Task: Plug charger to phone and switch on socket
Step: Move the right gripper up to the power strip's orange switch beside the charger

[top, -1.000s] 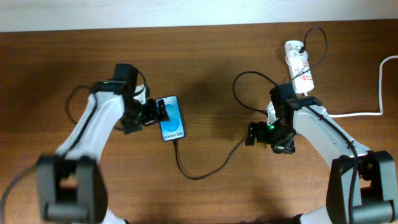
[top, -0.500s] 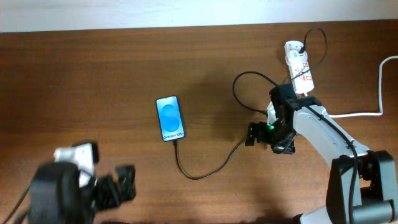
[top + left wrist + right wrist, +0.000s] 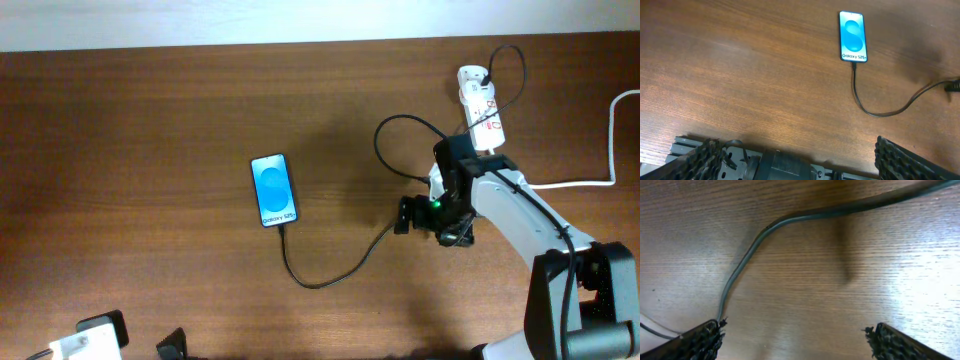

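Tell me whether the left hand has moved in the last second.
Yes. The left hand has left the phone's left side and pulled back to the table's near edge.

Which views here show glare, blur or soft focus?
Overhead: sharp and evenly lit, with a faint darker patch on the table right of the phone. Left wrist: crisp, phone text readable, pale sheen on the table at upper left. Right wrist: very close, cable slightly soft, bright glare at right, dark smudge mid-frame.
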`<state>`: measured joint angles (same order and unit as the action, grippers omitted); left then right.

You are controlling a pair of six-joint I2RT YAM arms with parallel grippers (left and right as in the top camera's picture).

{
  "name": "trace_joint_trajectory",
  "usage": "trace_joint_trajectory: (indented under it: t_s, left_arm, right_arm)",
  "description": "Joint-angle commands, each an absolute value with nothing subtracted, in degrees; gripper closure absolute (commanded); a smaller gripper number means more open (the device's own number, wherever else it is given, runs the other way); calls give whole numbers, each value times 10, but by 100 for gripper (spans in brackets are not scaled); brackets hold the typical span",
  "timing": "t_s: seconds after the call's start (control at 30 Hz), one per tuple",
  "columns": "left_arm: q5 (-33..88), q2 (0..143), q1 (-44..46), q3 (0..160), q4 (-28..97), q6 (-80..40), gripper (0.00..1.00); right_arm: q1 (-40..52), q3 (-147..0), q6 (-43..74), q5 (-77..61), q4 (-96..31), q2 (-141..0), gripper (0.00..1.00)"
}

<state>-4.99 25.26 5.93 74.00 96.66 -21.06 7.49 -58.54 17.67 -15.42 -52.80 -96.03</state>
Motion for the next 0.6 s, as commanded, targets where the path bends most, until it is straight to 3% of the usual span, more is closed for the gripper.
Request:
trace_joint_trajectory:
  t_s: [0.0,0.07,0.37,0.57]
  left_arm:
    - [-60,250,56,739,967,-218,1]
    - [-60,250,56,739,967,-218,1]
    - [-60,250,56,739,967,-218,1]
    - [-60,250,56,739,967,-218,1]
  right_arm:
    - [75,-583,179,-212,-509,-952,2]
    - [75,-583,179,-271,-563,-952,1]
    - [75,-583,149,-263,-657,-935,2]
    - [75,-583,196,-192,-708,-775,2]
